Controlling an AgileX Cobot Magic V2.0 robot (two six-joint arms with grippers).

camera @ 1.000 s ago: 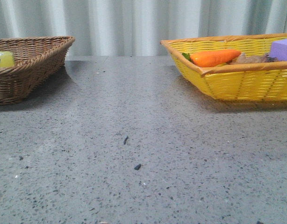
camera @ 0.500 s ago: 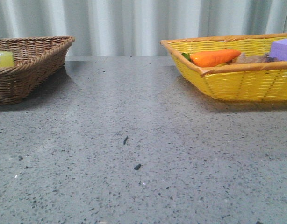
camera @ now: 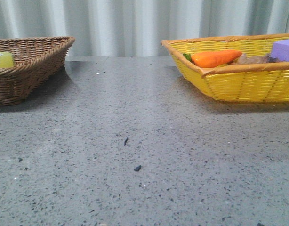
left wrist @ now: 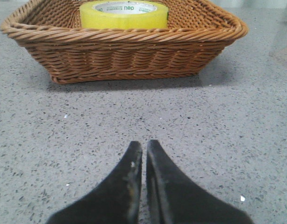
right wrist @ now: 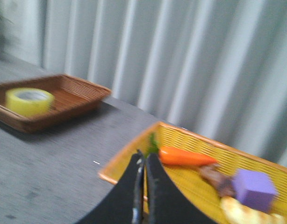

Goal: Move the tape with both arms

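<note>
The tape [left wrist: 123, 15] lies flat inside the brown wicker basket [left wrist: 125, 53] at the top of the left wrist view. Its pale yellow-green band faces the camera, and its white inner ring carries small dark-green print. The letters "nero" can be made out near the upper middle of the ring; the rest of the wording is too small to read. In the front view only a sliver of the roll shows at the far left edge of the frame, behind the basket's woven rim. In the right wrist view it sits in the same basket at the left of the frame, blurred.

The left end effector [left wrist: 144, 149] is at the bottom centre of its view, just above the speckled grey table [camera: 144, 155], its two dark fingers pressed together with only a thin seam between them and nothing held. The basket stands apart from it, further up the frame.

The right end effector [right wrist: 143, 161] is likewise pressed together and holds nothing, at the bottom centre of a motion-blurred view. Behind its tips lies the yellow basket [right wrist: 129, 161], which holds an orange carrot [right wrist: 183, 157], a purple block [right wrist: 254, 190] and a brownish item I cannot identify. No writing is legible on these.

In the front view the yellow basket occupies the upper right, the brown one the upper left, well apart.
</note>
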